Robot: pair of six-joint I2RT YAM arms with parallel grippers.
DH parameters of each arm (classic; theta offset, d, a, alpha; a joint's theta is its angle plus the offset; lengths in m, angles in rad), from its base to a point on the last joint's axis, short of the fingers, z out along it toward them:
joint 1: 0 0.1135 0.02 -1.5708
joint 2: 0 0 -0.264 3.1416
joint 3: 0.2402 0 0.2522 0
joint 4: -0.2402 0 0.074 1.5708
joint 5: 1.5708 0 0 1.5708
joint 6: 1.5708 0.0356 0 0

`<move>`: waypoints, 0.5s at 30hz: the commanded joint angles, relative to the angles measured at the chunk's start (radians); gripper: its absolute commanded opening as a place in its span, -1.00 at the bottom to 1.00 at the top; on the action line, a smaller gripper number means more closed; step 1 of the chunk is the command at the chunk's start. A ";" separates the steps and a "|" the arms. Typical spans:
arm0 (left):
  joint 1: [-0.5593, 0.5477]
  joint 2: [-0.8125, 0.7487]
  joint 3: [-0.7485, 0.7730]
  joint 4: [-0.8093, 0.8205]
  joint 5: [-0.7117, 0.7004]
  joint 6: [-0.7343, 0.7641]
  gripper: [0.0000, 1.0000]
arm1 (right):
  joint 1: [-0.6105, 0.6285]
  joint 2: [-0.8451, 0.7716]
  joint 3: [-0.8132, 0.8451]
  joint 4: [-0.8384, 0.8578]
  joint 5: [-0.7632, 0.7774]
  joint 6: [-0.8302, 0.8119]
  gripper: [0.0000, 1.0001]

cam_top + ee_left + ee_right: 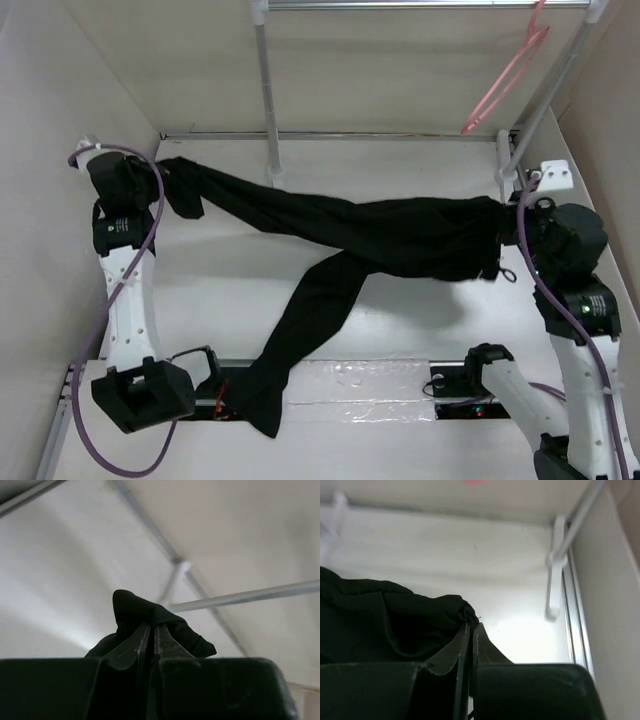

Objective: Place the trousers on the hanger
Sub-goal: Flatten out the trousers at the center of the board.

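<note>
The black trousers [400,230] hang stretched across the table between my two grippers, with one leg trailing down to the near edge [270,400]. My left gripper [168,185] at the far left is shut on one end of the cloth; in the left wrist view a black bunch [135,610] sticks out past the closed left gripper [151,627]. My right gripper [503,242] is shut on the other end, where the cloth [395,625] meets the closed right gripper [471,626]. The pale-pink hanger [510,75] hangs from the rack rail at the top right, apart from both.
A white rack stands at the back: an upright pole [268,90], a slanted pole [555,95] on the right and a top rail [400,5]. Its white foot [555,560] lies near the right wall. Walls close in the left, right and far sides.
</note>
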 commanded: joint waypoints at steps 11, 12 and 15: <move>0.130 0.281 -0.104 -0.057 -0.011 0.064 0.37 | -0.295 0.530 -0.077 0.336 -0.051 0.007 -1.00; 0.130 0.286 -0.095 -0.064 -0.012 0.070 0.41 | -0.314 0.546 -0.068 0.349 -0.088 0.017 -1.00; 0.095 0.263 -0.107 -0.054 -0.041 0.113 0.45 | -0.326 0.572 -0.059 0.384 -0.148 0.029 -1.00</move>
